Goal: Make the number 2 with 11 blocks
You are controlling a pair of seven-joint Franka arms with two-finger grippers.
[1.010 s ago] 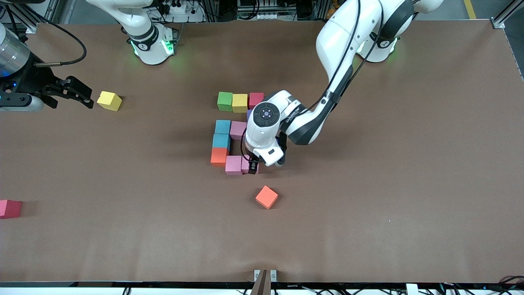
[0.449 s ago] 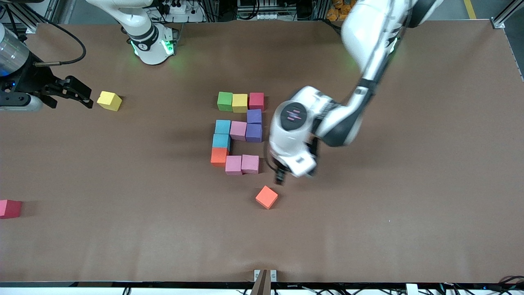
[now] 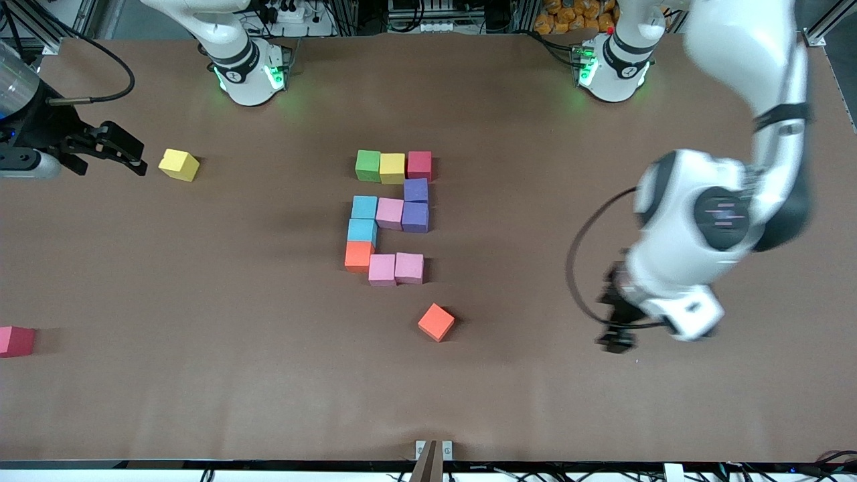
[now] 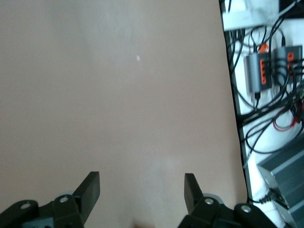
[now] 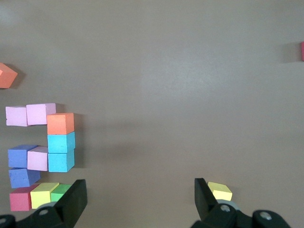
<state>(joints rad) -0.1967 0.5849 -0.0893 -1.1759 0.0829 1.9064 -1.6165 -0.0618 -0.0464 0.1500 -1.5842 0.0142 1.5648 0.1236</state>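
green [image 3: 367,165], yellow [image 3: 392,168], red [image 3: 420,165] blocks; plain brown table [image 3: 602,415]

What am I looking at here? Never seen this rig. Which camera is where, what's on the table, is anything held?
Two white robot arms stand at a brown table, each with a two-finger gripper. The wide picture comes from a high camera facing them; the other two come from cameras on the arms' wrists.

In the middle, coloured foam blocks set edge to edge form the number 2. Three loose blocks lie apart: an orange block nearer the front camera than the digit, and a yellow block and a red block toward the right arm's end.

The left gripper is open over bare table toward the left arm's end, holding nothing. The right gripper waits open beside the yellow block, also empty.
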